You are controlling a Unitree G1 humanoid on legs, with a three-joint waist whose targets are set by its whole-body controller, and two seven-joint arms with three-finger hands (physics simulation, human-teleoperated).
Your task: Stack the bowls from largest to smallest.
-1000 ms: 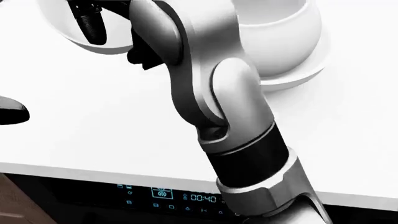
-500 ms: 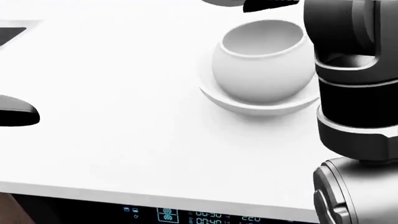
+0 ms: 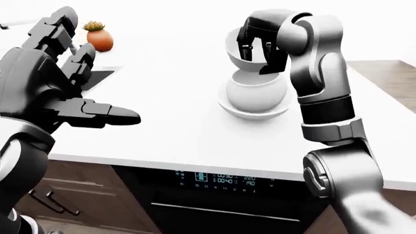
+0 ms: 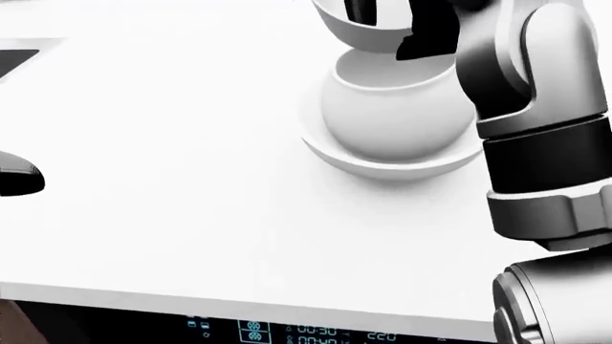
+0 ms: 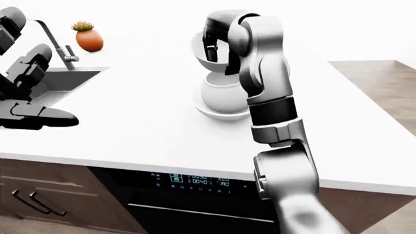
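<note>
A: Smallest bowl (image 3: 246, 52)?
B: Gripped in the right hand (image 3: 259, 43), fingers hooked over the rim, tilted, directly above the medium bowl (image 3: 256, 92).

A: And below that?
B: Medium bowl nested in the large shallow bowl (image 3: 253, 110), on the white counter (image 3: 169, 126).

A: Which way to go?
B: Straight down, judging by the overlap; mouth of the carried bowl probably needs levelling first. Small gap only, perhaps none.

A: Left hand (image 3: 62, 92)?
B: Spread wide, empty, raised well apart at the left of the left-eye view. Right clearly nearer.

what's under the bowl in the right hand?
Directly below the held bowl sits a round medium bowl, nested in a wide shallow bowl on the counter. The right hand covers the held bowl's far rim.
</note>
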